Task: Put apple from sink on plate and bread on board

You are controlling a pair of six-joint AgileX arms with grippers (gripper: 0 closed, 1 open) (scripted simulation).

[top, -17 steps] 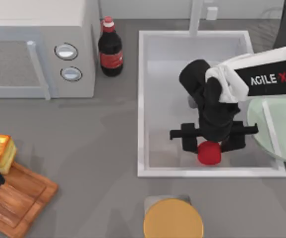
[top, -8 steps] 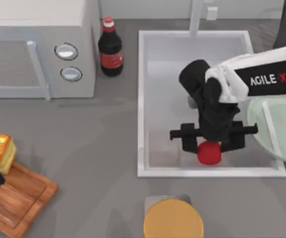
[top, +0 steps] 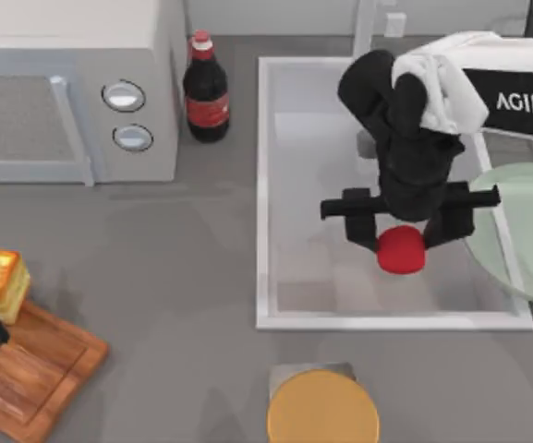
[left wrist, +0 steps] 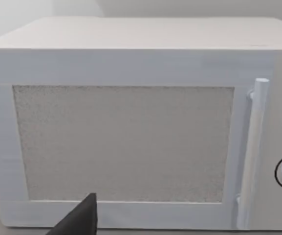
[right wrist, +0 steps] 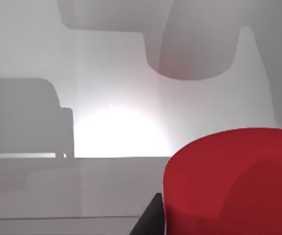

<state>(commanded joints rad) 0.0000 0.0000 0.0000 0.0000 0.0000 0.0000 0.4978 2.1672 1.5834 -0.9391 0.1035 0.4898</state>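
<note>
— Two jobs on this table; which one is in hand?

— The apple one. My right gripper [top: 402,242] is closed on the small smooth red apple [top: 401,250], holding it over the large pale grey-white sink [top: 262,185], inside the white rim and toward its right side. The right wrist view shows the red ball [right wrist: 231,181] close up, with the pale basin floor behind it, so I judge it lifted clear of the bottom.

— And where does it go?

— Onto the large round pale green translucent plate [top: 529,231], just to the right of the sink. The next move calls for carrying the apple right, over the raised rim, high enough not to clip it, then lowering before I let go; a ball may roll on a flat disc.

— And the bread?

— The small yellow-golden bread block [top: 0,281] sits at the far left, at the far edge of the brown wooden cutting board [top: 35,374]; whether it rests fully on it I cannot tell. My left arm is there beside it, and I cannot tell how its hand stands.
</note>
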